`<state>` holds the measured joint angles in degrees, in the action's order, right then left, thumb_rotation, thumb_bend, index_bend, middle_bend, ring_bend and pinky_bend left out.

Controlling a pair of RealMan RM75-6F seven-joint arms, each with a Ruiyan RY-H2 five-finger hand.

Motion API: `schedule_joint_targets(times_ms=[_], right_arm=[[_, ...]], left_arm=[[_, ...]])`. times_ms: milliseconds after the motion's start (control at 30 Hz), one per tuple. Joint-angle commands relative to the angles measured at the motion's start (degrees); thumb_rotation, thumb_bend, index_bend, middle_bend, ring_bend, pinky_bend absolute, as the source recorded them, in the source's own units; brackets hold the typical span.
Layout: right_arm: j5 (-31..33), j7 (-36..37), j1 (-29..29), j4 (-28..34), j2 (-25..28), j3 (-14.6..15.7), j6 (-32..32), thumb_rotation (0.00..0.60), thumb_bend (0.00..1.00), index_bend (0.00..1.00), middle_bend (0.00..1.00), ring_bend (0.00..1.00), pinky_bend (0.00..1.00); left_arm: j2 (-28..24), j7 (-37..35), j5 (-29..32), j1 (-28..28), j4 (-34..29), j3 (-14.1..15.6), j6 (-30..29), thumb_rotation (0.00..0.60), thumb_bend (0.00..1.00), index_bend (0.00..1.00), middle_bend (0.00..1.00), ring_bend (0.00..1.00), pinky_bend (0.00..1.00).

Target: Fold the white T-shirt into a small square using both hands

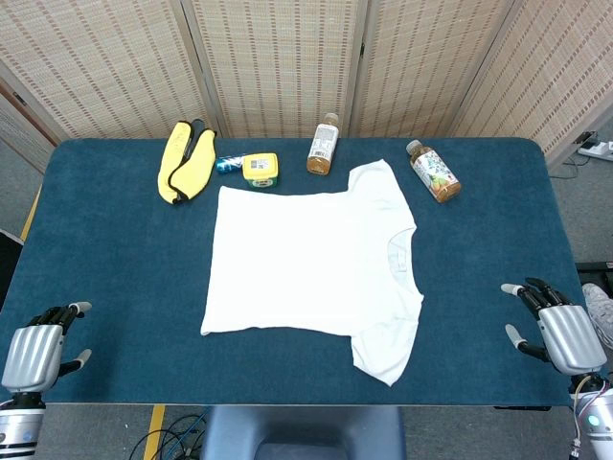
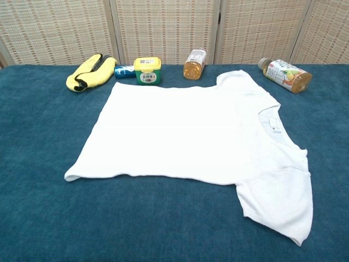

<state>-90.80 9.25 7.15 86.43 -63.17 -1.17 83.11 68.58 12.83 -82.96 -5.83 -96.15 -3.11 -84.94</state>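
Two hands sit at the near edge of the table [image 1: 115, 249], and the white T-shirt [image 1: 306, 264] lies flat between them, well apart from both. The left hand [image 1: 38, 350] is at the shirt's near left, its fingers bent a little and apart, with nothing in them. The right hand [image 1: 556, 331] is at the shirt's near right, fingers spread and empty.

The long axis of the T-shirt runs from left to right across the table. Its collar and both short sleeves are at the right end, and its hem is to the left.

Beyond the shirt's far edge there are small things in a row: a yellow cloth [image 1: 185, 160] at the far left, then a small blue can [image 1: 228, 165] on its side, then a yellow-lidded tub [image 1: 260, 169]. An amber bottle [image 1: 323, 145] lies on its side beyond the far sleeve. A second bottle [image 1: 434, 172] lies on its side to the shirt's far right. All but the cloth have labels, but the writing is too small to read.
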Motion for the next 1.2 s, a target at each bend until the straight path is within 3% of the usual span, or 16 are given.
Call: schedule_joint_targets(times_ms=[33, 600, 967, 1200], right_arm=[[0.0, 0.0, 0.1, 0.0, 0.0, 0.0, -0.1, 0.600, 0.34, 0.22, 0.31, 0.20, 0.29], [-0.5, 0.3, -0.5, 0.1, 0.2, 0.2, 1.2, 0.600, 0.34, 0.22, 0.32, 0.20, 0.29], [-0.7, 0.3, -0.5, 0.2, 0.1, 0.2, 1.2, 0.600, 0.34, 0.22, 0.32, 0.20, 0.29], [-0.6, 0.2, -0.2, 0.2, 0.1, 0.1, 0.7, 0.600, 0.34, 0.22, 0.32, 0.20, 0.29]], left_arm=[[0.0, 0.0, 0.0, 0.0, 0.0, 0.0, 0.0, 0.600, 0.14, 0.32, 0.40, 0.33, 0.45], [0.2, -0.7, -2.7, -0.8, 0.8, 0.4, 0.2, 0.600, 0.14, 0.32, 0.41, 0.33, 0.45], [1.8, -1.3, -5.8, -4.6, 2.9, 1.3, 5.1, 0.600, 0.14, 0.32, 0.41, 0.36, 0.46], [3.8, -0.2, -7.2, -8.6, 4.6, 1.6, 10.5, 0.600, 0.14, 0.35, 0.67, 0.62, 0.81]])
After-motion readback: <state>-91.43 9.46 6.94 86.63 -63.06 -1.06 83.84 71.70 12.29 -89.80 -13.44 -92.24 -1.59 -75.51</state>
